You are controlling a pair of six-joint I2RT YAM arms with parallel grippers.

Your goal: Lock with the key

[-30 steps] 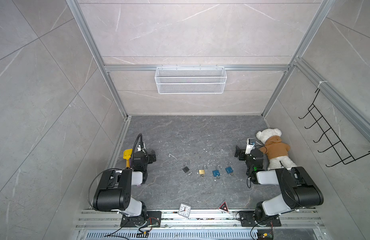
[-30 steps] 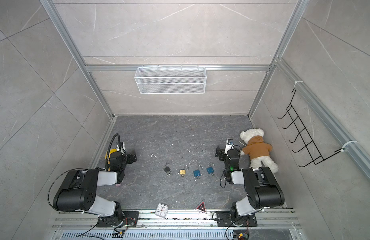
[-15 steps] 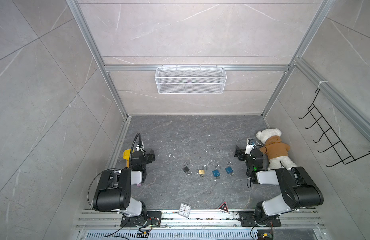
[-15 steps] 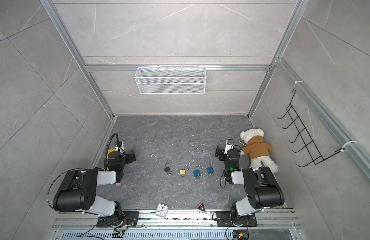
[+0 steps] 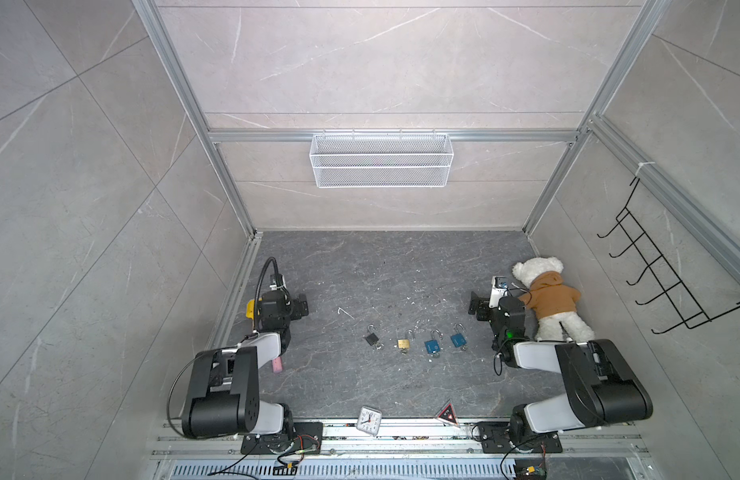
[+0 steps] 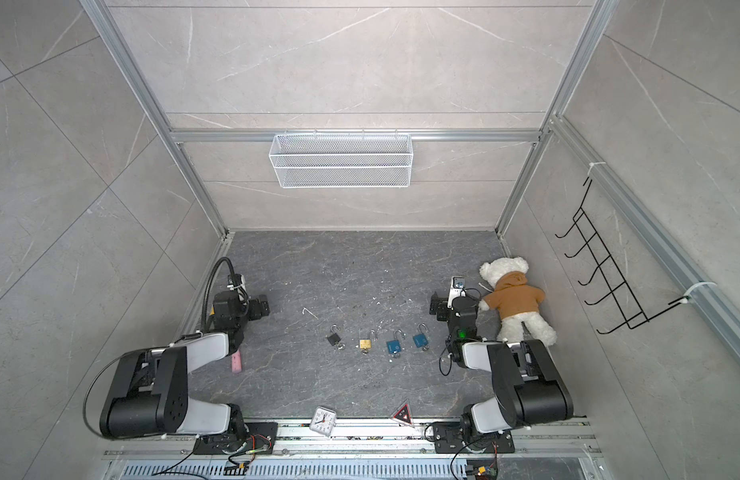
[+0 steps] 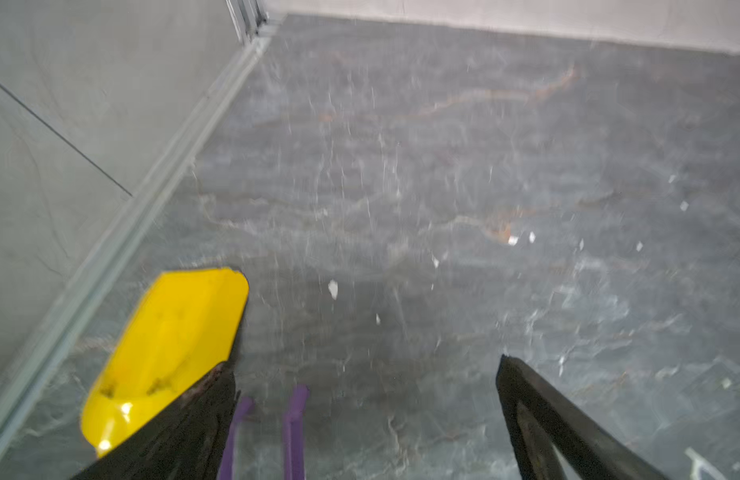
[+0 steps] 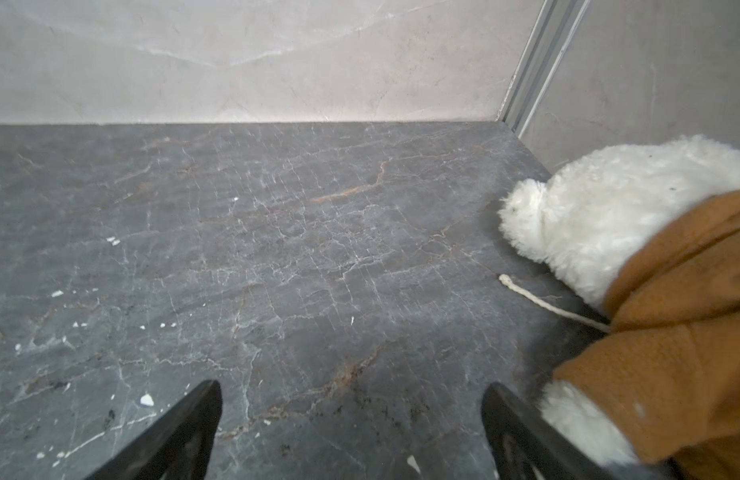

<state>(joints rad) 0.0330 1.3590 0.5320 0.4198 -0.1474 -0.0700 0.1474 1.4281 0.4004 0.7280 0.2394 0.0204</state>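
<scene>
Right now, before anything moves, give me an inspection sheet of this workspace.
Surface: dark stone-look table, white specks.
Job's things: black padlock, brass padlock, two blue padlocks in a row, shackles look open; keys unclear.
Clutter: teddy bear close beside right gripper; yellow piece, pink piece, clock, red triangle.
Grippers: left gripper open, empty; right gripper open, empty.
Cables: black cable looped at left gripper's wrist; wires at arm bases.
Surroundings: wire basket, hook rack on walls.

Your two top views look down from high up, far away, and both show the whole floor [image 5: 401,270]. Your wrist views sit low, close to that floor, facing the back wall [image 8: 235,62].
</scene>
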